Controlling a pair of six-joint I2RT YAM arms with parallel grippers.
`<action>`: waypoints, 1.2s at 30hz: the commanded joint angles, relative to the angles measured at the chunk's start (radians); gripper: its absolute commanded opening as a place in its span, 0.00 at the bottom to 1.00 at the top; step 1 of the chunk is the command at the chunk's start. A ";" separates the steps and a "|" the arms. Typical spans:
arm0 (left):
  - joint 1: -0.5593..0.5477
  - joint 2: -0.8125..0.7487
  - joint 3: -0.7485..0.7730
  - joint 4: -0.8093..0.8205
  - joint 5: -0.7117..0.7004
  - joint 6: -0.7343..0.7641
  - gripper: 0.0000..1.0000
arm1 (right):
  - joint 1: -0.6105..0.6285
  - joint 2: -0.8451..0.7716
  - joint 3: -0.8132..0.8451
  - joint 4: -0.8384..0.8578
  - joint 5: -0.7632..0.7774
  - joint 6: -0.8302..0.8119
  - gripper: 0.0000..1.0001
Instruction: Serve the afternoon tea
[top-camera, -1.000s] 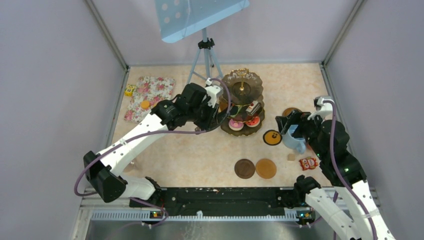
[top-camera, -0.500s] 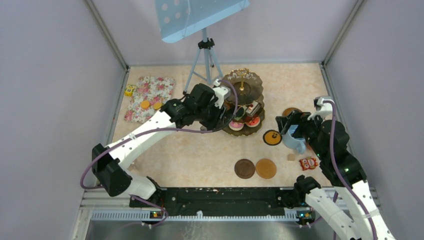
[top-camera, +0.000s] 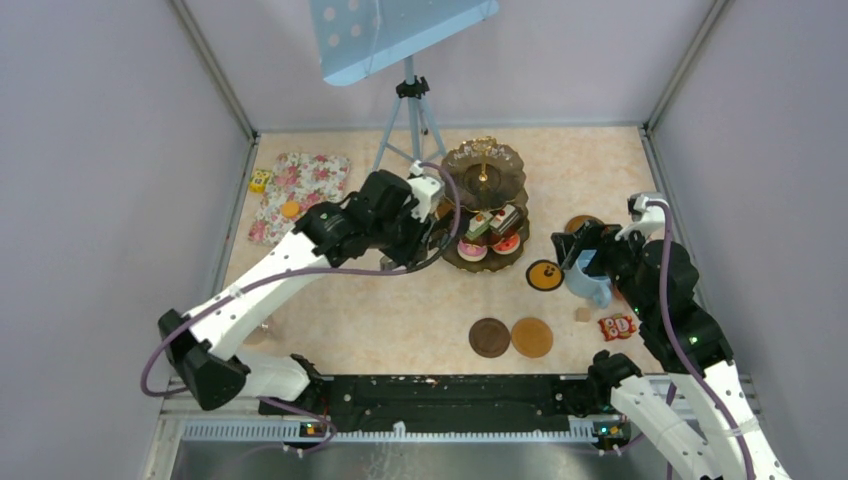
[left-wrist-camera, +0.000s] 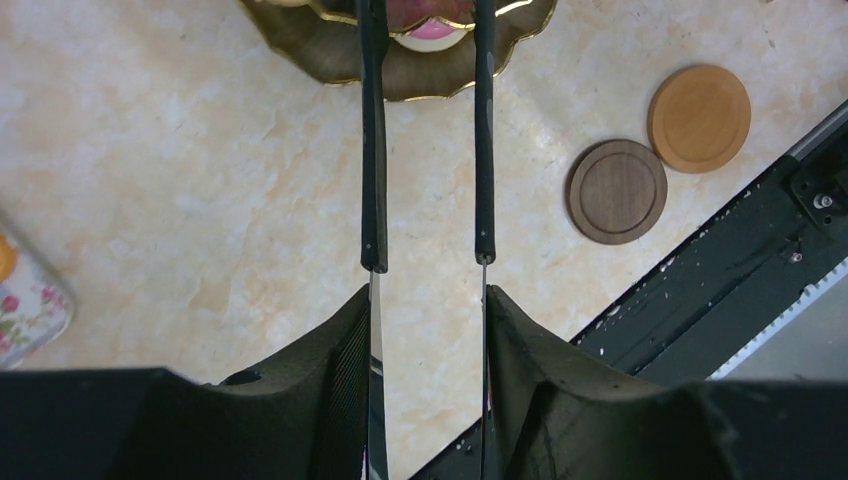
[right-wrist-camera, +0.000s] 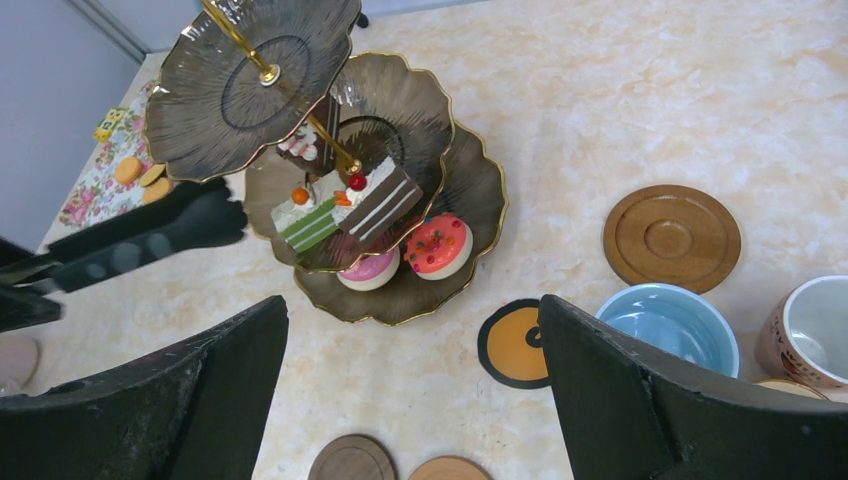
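Note:
The dark three-tier gold-rimmed stand holds a green-white slice, a chocolate layered slice, a pink cake and a red cake. My left gripper is shut on the black tongs, whose arms reach to the stand's bottom tier; their tips are by the stand. It sits left of the stand. My right gripper is open and empty, above the table beside the light blue mug. Another mug is at the right edge.
Brown coasters lie near the front, one behind the mugs, and an orange-black disc. The floral mat carries orange tarts. A tripod, red packet and front rail border the space.
My left arm swung right toward the stand with the tongs, then drew back left. The right arm has not moved.

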 joint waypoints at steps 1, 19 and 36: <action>-0.002 -0.185 0.059 -0.128 -0.091 0.010 0.45 | 0.011 -0.008 0.022 0.022 0.009 0.003 0.94; 0.649 -0.035 -0.034 0.002 -0.219 -0.209 0.56 | 0.011 -0.002 0.008 0.030 -0.009 0.007 0.94; 0.745 0.255 -0.079 0.162 -0.250 -0.286 0.61 | 0.011 -0.012 -0.020 0.037 -0.002 0.011 0.94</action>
